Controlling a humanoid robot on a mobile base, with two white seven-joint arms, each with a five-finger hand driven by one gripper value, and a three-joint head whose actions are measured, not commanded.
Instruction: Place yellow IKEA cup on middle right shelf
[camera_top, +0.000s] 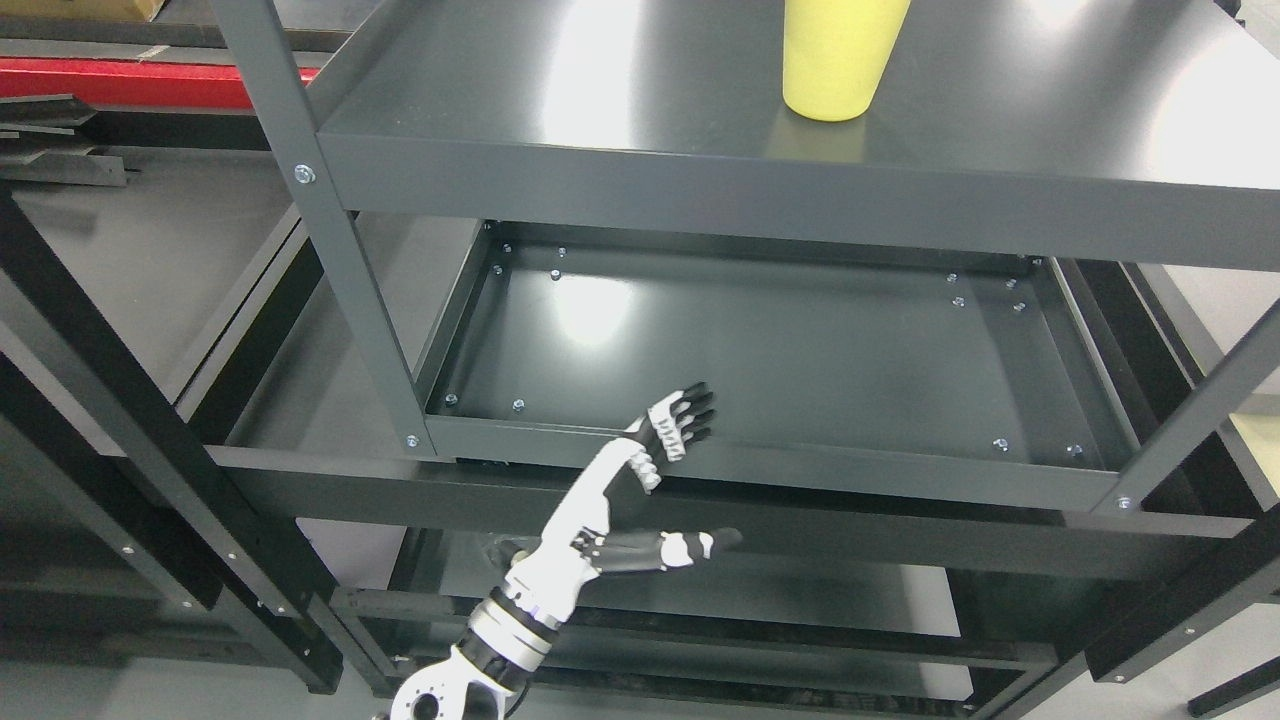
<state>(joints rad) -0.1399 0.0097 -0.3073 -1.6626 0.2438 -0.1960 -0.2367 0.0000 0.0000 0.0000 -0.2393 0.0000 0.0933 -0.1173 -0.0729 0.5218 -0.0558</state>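
The yellow cup (838, 62) stands upright on the upper grey shelf (620, 110), near the top edge of the head view, its rim cut off by the frame. My left hand (706, 472) comes up from the bottom edge, left of the middle. It hangs in front of the lower shelf tray's front rim (800, 468), well below the cup. Its fingers (685, 420) are spread and the thumb (700, 546) points right; the hand is open and holds nothing. My right arm does not show.
The lower shelf tray (760, 350) is a dark metal pan with raised walls. Grey uprights (330, 230) and black frame beams (150, 440) stand at the left; a slanted post (1200, 420) stands at the right. More rails run below the hand.
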